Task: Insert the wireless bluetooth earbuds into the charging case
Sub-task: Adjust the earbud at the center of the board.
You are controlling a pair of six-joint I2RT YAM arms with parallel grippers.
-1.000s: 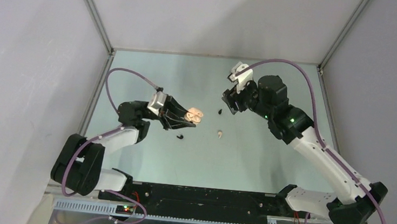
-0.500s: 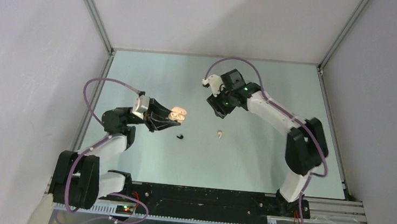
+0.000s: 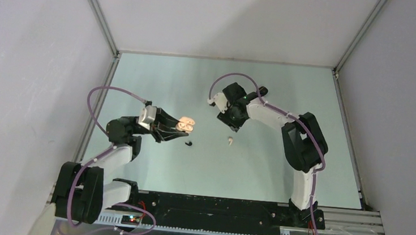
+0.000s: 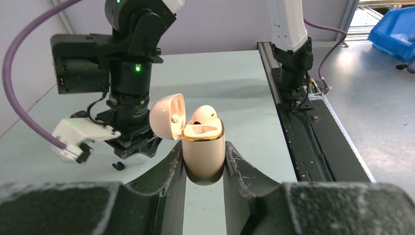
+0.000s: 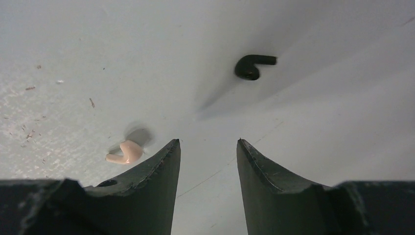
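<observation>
My left gripper (image 3: 184, 125) is shut on the open cream charging case (image 4: 203, 154), holding it upright above the table; it also shows in the top view (image 3: 186, 123). Its lid (image 4: 168, 116) is tipped back and one cream earbud (image 4: 203, 113) sits in a socket. My right gripper (image 3: 232, 121) is open and empty, low over the table (image 5: 208, 143). A loose cream earbud (image 5: 124, 152) lies just left of its left finger and shows in the top view (image 3: 230, 140). A black earbud (image 5: 250, 66) lies ahead of it. Another black earbud (image 3: 188, 143) lies near my left gripper.
The right arm's wrist and white camera mount (image 4: 78, 139) are close in front of the case, with a black earbud (image 4: 117, 165) on the table below them. The black base rail (image 3: 209, 206) runs along the near edge. Grey walls enclose the table (image 3: 281, 164).
My right arm has swung left and toward the near side, coming down over the buds. My left gripper has moved a little left and nearer with the case.
</observation>
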